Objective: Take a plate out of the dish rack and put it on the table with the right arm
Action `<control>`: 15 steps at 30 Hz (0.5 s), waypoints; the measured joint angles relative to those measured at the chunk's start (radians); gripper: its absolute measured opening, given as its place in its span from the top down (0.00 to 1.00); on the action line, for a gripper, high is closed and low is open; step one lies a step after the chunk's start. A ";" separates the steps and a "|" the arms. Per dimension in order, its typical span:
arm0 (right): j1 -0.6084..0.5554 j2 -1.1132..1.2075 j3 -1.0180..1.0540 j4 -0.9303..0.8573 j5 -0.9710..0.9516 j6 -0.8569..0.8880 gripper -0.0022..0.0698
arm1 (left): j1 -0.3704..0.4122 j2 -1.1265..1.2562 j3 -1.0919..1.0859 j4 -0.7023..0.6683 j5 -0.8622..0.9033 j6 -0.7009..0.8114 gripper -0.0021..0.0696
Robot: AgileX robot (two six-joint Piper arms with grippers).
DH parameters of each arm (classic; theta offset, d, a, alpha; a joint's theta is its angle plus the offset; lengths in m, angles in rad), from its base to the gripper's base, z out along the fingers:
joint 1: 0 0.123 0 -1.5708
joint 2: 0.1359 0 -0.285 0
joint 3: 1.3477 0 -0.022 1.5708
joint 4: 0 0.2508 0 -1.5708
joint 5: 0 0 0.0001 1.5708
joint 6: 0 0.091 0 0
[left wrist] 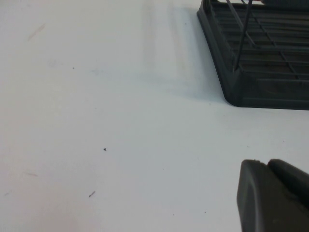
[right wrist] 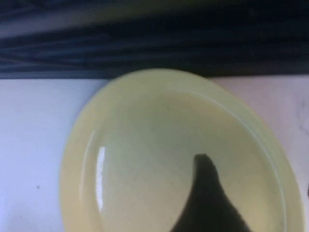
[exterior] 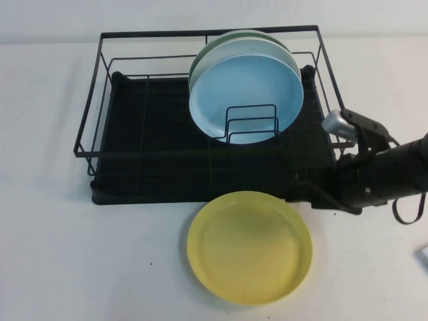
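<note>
I am counting four plates in all: one yellow plate lying flat on the table, plus one light blue plate, one whitish plate and one green plate standing in the dish rack. I am seeing one rack and one table. I am seeing two grippers: the right gripper and the left gripper.

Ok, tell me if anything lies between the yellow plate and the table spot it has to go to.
Nothing visible does: the yellow plate already lies flat on the table, just in front of the dish rack. The right gripper sits by its right rim; the left gripper hangs over bare table.
</note>
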 joint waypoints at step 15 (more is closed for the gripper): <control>-0.044 -0.425 -0.049 -0.401 0.188 0.002 0.98 | 0.000 0.000 0.000 0.000 0.000 0.000 0.98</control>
